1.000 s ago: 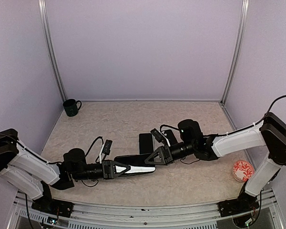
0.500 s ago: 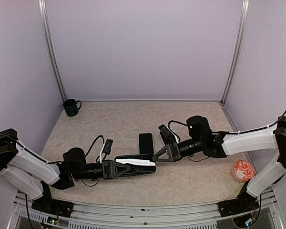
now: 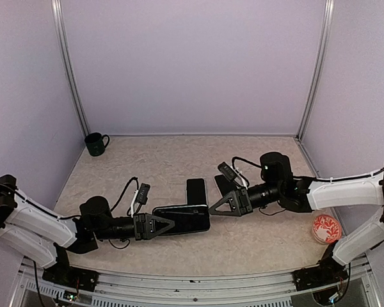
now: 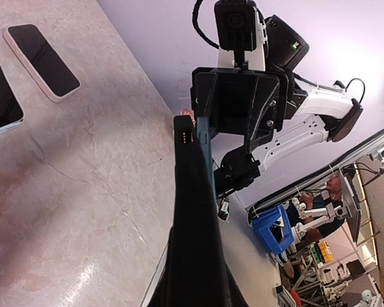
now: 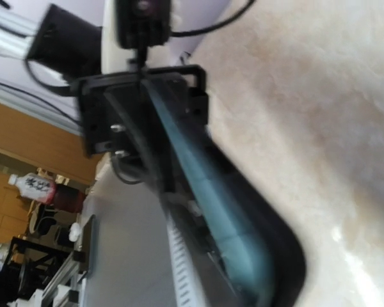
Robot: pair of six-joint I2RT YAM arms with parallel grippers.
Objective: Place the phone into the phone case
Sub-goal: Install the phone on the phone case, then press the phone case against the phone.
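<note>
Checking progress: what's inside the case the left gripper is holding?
A teal-edged slab, apparently the phone, lies within the black case rim in the right wrist view. The left gripper covers its far end, so full seating can't be confirmed.

The table [image 3: 166, 166] has a smooth, faintly glossy, marble-patterned top. The phone [image 3: 195, 191] shows a glossy black glass face. The phone case [image 3: 185, 219] looks like matt dark plastic.

No writing can be read anywhere here. The bottle [image 5: 33, 187] seen past the right wrist camera has a label with dark marks, too blurred to make out. The phone [image 3: 196, 190] lying on the table shows only a blank dark screen.
</note>
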